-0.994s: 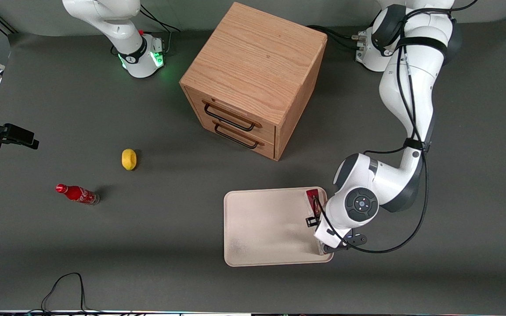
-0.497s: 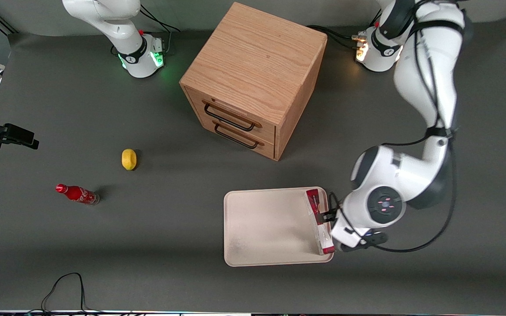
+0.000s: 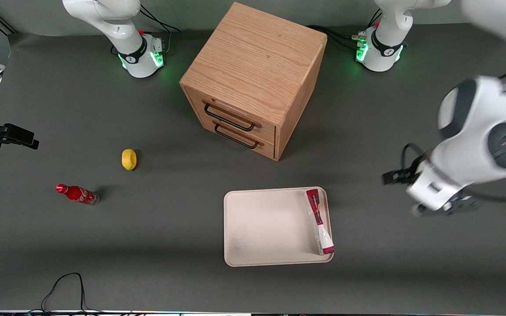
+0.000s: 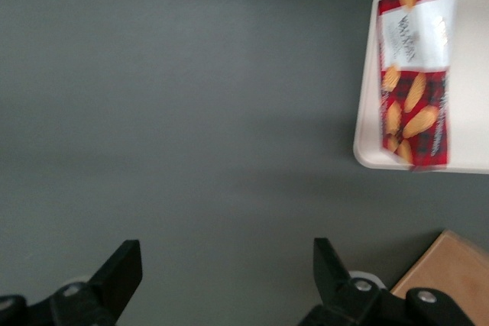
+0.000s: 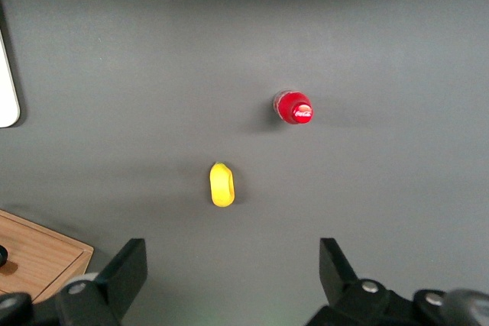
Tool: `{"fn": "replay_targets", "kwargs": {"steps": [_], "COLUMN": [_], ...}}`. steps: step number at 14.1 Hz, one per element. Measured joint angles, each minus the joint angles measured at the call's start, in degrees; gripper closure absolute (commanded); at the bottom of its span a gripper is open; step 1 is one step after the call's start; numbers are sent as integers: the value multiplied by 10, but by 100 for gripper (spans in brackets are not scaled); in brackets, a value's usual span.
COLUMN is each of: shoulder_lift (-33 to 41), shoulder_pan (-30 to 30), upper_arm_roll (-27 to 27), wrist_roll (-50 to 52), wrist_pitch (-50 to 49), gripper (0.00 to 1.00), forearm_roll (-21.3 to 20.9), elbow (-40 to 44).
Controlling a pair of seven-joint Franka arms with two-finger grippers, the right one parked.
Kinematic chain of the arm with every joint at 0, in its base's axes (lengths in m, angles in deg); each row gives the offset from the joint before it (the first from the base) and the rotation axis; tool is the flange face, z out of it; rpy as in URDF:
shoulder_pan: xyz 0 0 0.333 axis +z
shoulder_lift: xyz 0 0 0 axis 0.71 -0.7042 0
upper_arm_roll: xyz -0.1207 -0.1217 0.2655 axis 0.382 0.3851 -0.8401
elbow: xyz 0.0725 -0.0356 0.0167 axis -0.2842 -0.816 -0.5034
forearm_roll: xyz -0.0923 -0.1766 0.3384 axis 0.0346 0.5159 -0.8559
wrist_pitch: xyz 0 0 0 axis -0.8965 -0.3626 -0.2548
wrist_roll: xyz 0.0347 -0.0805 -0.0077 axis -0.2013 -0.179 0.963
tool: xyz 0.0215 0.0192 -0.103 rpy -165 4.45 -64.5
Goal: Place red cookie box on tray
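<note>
Red cookie box: flat on the tray, along its short edge toward the working arm; long axis runs nearer-to-farther from the front camera
Gripper: fingers apart, empty, raised over bare table, well apart from the tray

So the red cookie box is lying flat in the tray, lower middle of frame, along its short edge toward the working arm's end. The gripper hangs above the bare counter, well apart from the tray, at the frame's right edge.
</note>
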Motion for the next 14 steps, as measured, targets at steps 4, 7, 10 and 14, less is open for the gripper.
{"fn": "replay_targets", "kwargs": {"steps": [4, 7, 10, 14], "shoulder_lift": [156, 225, 234, 227], "shoulder_pan": [-50, -54, -40, -5], "upper_arm_roll": [-136, -165, -158, -126], "wrist_roll": [-72, -92, -92, -92], "wrist_pitch": [10, -1, -37, -46], "gripper": [0, 0, 0, 0], "forearm_roll": [13, 13, 13, 13], "elbow": [-139, -185, -172, -157]}}
